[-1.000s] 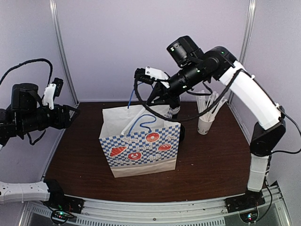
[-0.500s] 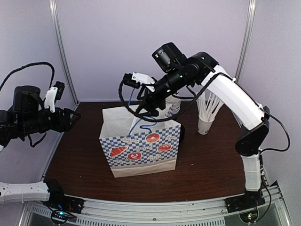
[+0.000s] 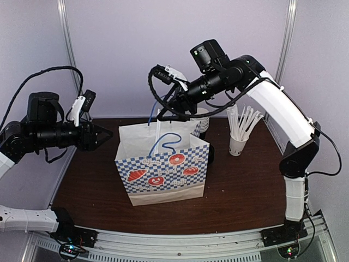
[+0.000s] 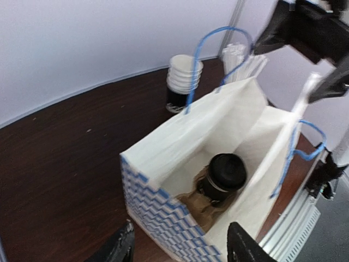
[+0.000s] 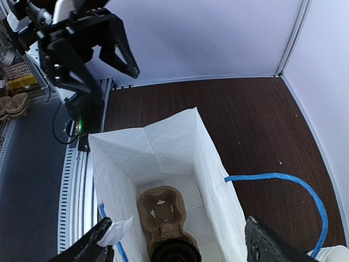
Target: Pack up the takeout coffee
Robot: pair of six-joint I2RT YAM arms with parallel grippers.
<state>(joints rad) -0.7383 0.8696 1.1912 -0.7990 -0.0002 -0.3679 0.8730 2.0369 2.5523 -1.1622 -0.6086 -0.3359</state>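
Observation:
The takeout coffee (image 4: 227, 173), a black cup with a black lid, sits in a brown pulp carrier (image 5: 162, 210) at the bottom of the white and blue checked paper bag (image 3: 163, 174). Only the lid's edge (image 5: 174, 255) shows in the right wrist view. My right gripper (image 3: 173, 112) hovers open over the bag's mouth. A white wrapped straw (image 4: 289, 131) leans inside the bag, its top end close to one right finger (image 5: 95, 244). My left gripper (image 3: 108, 136) is open and empty, in the air left of the bag, pointing at it.
A white cup of straws (image 3: 240, 136) stands at the back right of the dark wooden table (image 3: 245, 185). A stack of paper cups (image 4: 182, 79) stands just behind the bag. The bag's blue handles (image 3: 163, 143) stick up. Walls close the back and sides.
My right gripper has opened and let go of the straw, which now stands in the bag. The left arm has swung right, toward the bag.

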